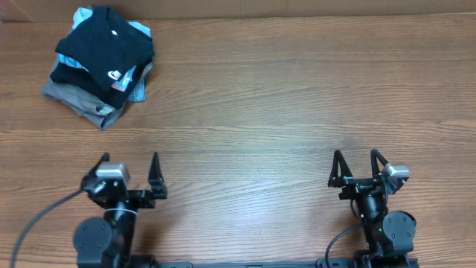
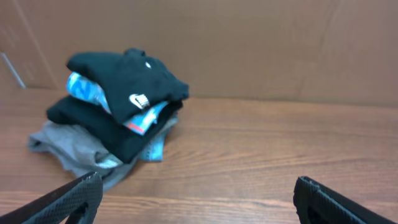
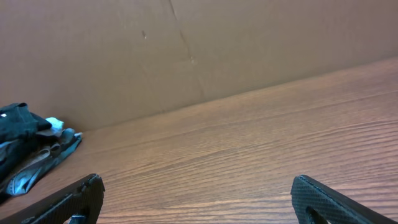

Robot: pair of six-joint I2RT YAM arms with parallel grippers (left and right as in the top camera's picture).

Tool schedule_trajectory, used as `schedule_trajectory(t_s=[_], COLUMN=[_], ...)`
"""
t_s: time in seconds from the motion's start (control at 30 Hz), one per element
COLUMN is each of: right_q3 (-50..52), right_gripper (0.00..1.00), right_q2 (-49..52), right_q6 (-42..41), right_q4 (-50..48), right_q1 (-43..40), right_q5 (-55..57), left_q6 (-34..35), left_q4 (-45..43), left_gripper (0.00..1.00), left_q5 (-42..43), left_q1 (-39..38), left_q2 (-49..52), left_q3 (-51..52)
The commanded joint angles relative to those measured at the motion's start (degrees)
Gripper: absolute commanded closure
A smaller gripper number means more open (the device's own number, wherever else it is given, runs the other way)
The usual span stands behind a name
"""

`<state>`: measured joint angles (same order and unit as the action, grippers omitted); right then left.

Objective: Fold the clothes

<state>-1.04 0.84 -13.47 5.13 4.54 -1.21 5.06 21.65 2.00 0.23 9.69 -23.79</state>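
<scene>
One dark T-shirt [image 1: 104, 41] with a white logo lies folded atop a pile of garments [image 1: 78, 95] at the worktop's [image 1: 282, 104] far left corner. Left claw [image 1: 129, 162] and right claw [image 1: 357, 158] sit at the near edge, both spread open and empty, well apart from it.

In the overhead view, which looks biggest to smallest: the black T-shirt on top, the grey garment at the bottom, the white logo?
1. black T-shirt, the largest.
2. grey garment, only its edges showing beneath the pile.
3. white logo, a small mark on the T-shirt.
</scene>
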Motion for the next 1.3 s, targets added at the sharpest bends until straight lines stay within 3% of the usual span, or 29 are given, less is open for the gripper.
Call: schedule_trajectory(t_s=[0.0,0.4,1.27], right_q3=[0.59,0.59,0.59], right_gripper=[0.00,0.00,0.00], right_q2=[-0.57,-0.57,-0.57], right_q6=[0.00,0.00,0.00], right_q4=[-0.42,-0.42,-0.42], right_q1=[-0.07,-0.07,-0.07], right_q5=[0.24,0.24,0.24], left_q6=[-1.22,-1.16,-1.22], left_q4=[-4.33,-17.40,-17.62], left_gripper=[0.00,0.00,0.00], left_q5=[2.56,2.14,2.05], left_q1=[0.55,0.44,0.46], left_q2=[-5.16,-9.46,-9.44], left_q3=[6.82,23.52,23.52])
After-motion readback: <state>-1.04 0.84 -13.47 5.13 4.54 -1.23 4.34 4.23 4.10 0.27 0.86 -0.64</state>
